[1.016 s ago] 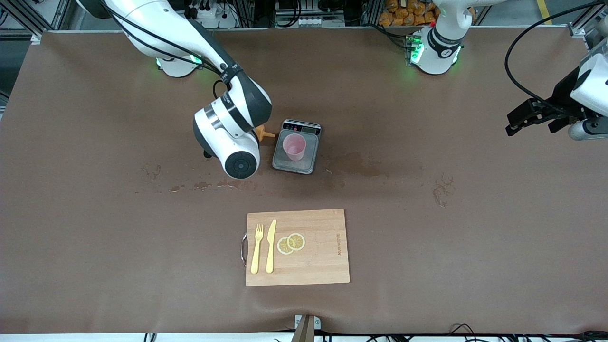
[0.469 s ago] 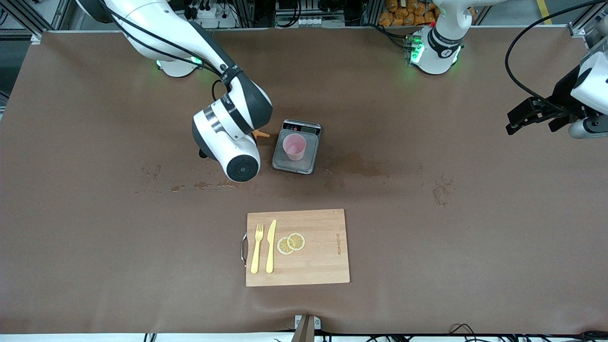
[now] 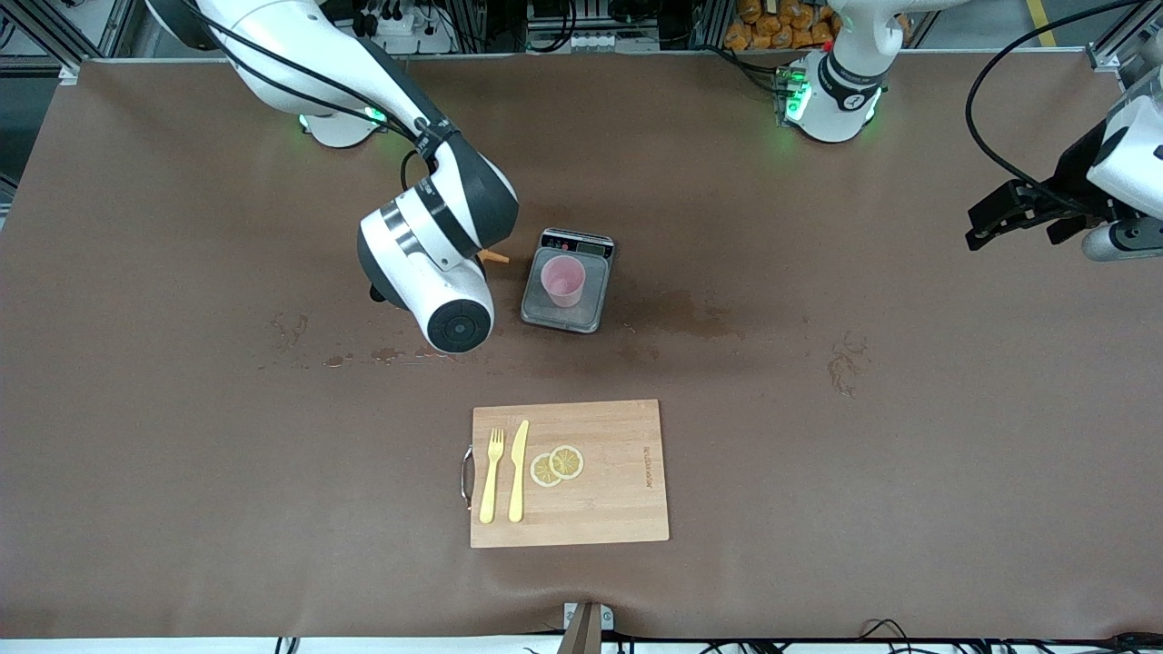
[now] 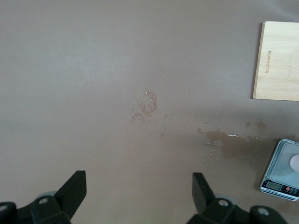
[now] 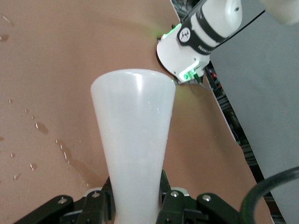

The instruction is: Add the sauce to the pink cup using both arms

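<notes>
The sauce bottle (image 5: 134, 140), whitish and translucent, is clamped between the fingers of my right gripper (image 5: 135, 207), which is shut on it. In the front view the right arm's wrist hides the bottle's body, and only its orange nozzle (image 3: 495, 257) pokes out, pointing at the grey scale (image 3: 545, 313). The pink cup (image 3: 562, 279) stands upright on that scale, apart from the nozzle. My left gripper (image 3: 1010, 234) hangs open over the table's left-arm end, with bare table between its fingers (image 4: 74, 189). The scale (image 4: 278, 175) shows at the edge of the left wrist view.
A wooden cutting board (image 3: 618, 490) lies nearer the front camera, carrying a yellow fork (image 3: 492, 472), a yellow knife (image 3: 518, 468) and two lemon slices (image 3: 557, 465). Wet stains (image 3: 681, 313) mark the brown table beside the scale.
The right arm has drawn the bottle a little away from the scale, toward its own end of the table. The left gripper has shifted slightly. The cup has not moved.
</notes>
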### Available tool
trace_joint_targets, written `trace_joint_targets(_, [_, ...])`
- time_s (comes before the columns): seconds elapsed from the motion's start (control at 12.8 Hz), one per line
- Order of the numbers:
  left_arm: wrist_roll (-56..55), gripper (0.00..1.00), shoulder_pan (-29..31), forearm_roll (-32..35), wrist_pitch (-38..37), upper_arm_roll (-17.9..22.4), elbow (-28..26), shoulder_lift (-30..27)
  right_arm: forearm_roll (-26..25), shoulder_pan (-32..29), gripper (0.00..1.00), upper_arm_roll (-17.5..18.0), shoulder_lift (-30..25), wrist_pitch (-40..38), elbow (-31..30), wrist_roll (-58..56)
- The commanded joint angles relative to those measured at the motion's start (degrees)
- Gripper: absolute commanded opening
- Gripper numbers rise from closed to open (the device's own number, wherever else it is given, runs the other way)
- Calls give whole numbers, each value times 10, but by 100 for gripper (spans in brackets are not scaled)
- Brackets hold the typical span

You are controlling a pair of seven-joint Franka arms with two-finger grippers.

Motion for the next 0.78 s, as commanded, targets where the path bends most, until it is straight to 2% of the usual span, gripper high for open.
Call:
trace_joint_targets(0.0, [12,100,0,-10,-10,2,-2,-11,-23,0,14,2,13,-46,43,14])
trace_joint_targets(0.16, [12,100,0,-10,-11,2,-2,-11,-24,7,1,2,25,-44,51,15])
trace_joint_targets(0.7, [12,100,1,-10,-11,3,-2,-11,-21,13,0,3,32,-31,63,15])
